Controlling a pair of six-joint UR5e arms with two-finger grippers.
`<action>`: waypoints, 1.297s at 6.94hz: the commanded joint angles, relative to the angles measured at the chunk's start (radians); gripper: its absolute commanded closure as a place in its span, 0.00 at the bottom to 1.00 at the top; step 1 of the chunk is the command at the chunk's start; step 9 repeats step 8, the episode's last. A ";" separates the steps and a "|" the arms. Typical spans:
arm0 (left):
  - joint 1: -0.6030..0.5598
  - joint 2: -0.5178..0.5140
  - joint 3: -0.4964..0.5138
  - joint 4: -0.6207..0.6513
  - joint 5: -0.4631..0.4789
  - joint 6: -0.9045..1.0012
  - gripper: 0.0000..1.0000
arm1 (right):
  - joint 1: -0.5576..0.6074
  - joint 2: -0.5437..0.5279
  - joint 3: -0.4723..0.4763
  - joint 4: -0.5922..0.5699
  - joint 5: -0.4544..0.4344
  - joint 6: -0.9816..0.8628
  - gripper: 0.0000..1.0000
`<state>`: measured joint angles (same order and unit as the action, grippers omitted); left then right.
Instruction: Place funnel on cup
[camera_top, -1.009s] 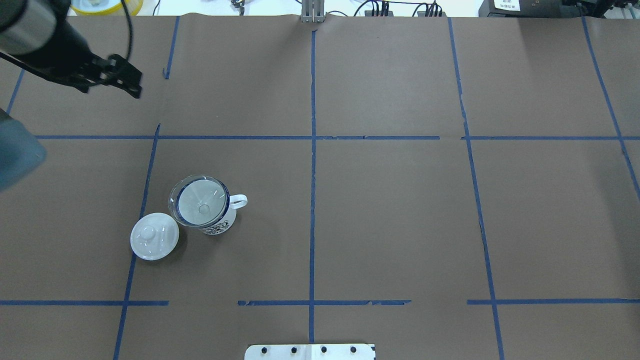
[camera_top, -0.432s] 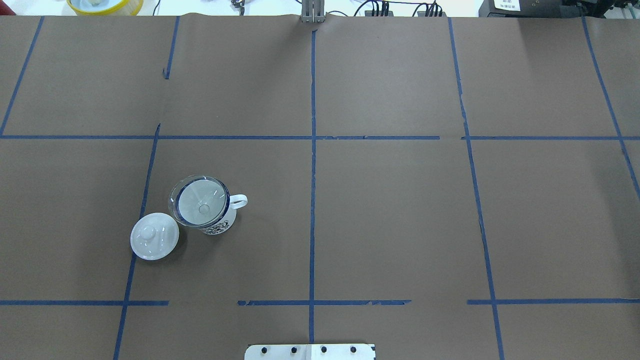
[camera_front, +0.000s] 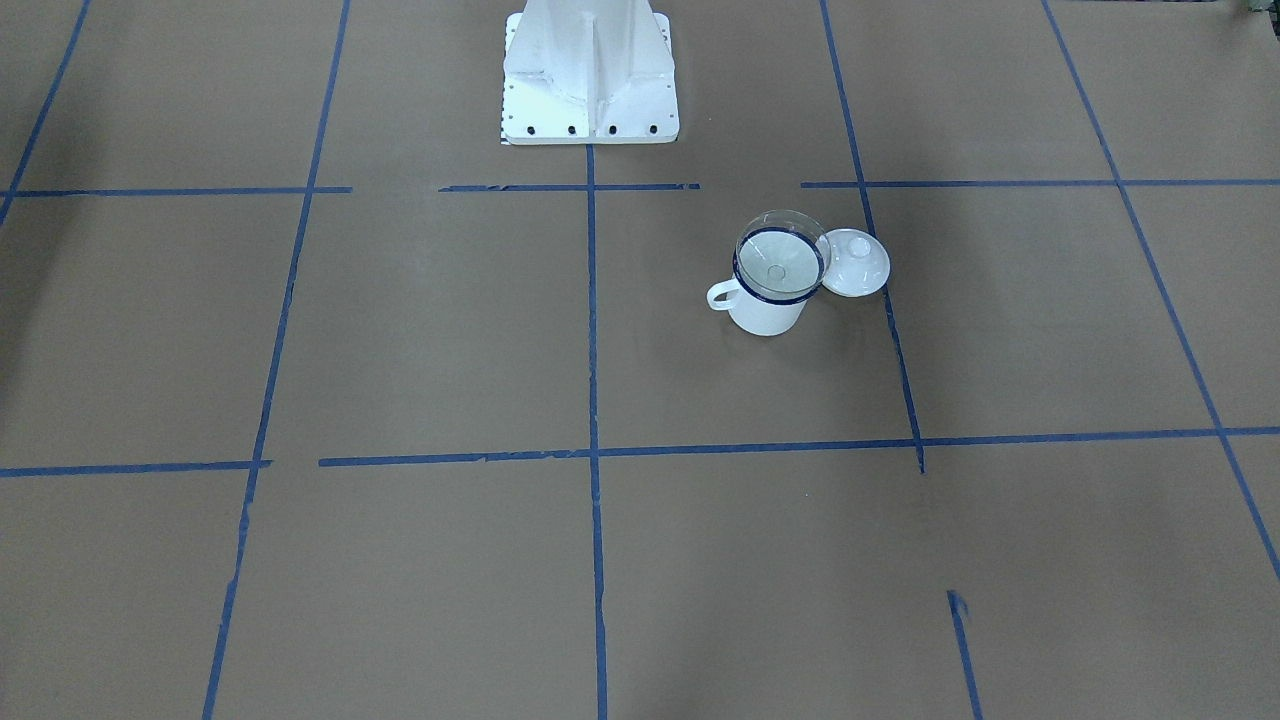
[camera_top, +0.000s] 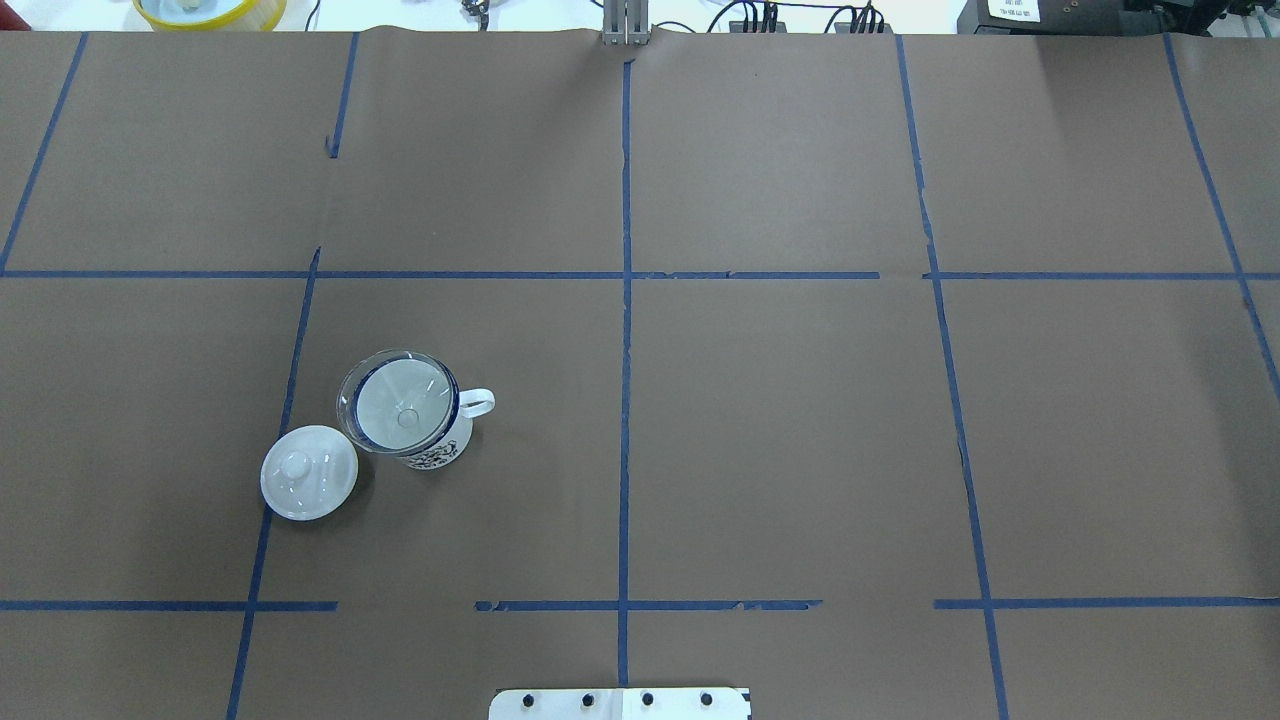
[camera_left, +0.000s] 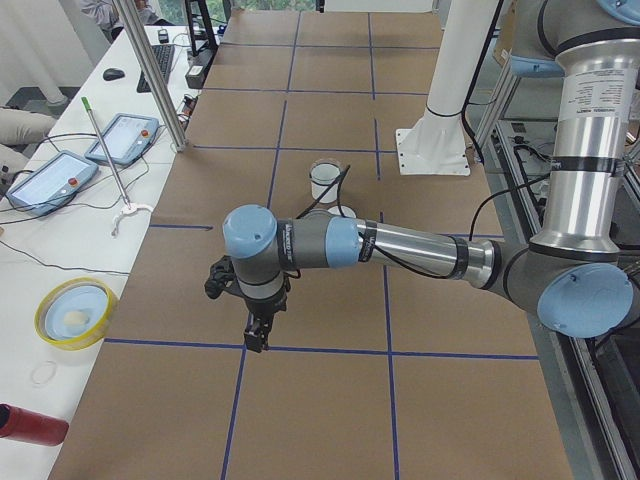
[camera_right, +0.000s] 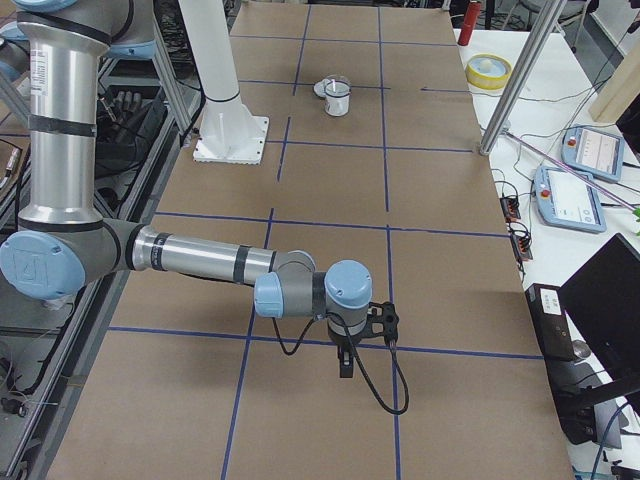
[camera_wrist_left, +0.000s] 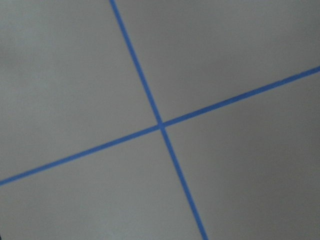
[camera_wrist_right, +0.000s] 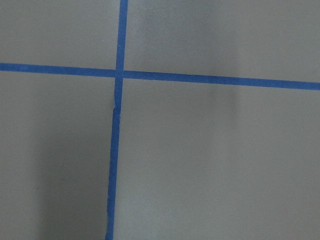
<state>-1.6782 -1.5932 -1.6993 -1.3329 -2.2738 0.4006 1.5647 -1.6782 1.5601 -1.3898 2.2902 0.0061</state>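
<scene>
We call it placed: funnel (camera_top: 400, 402) sits on cup (camera_front: 765, 315); left claw (camera_left: 257, 335) and right claw (camera_right: 345, 362) hang well away, can't tell their opening; next, check seating

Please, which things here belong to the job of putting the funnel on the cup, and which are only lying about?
For the job: funnel, seated in the cup's mouth; cup.
Lying about: white lid, beside the cup; yellow-rimmed dish, on the side bench.
</scene>
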 joint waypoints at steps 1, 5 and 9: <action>-0.038 0.027 0.013 0.011 -0.004 0.007 0.00 | 0.000 0.000 0.000 0.000 0.000 0.000 0.00; -0.038 0.013 0.001 -0.011 -0.042 0.010 0.00 | 0.000 0.000 0.000 0.000 0.000 0.000 0.00; -0.037 0.012 0.015 -0.012 -0.033 0.006 0.00 | 0.000 0.000 0.000 0.000 0.000 0.000 0.00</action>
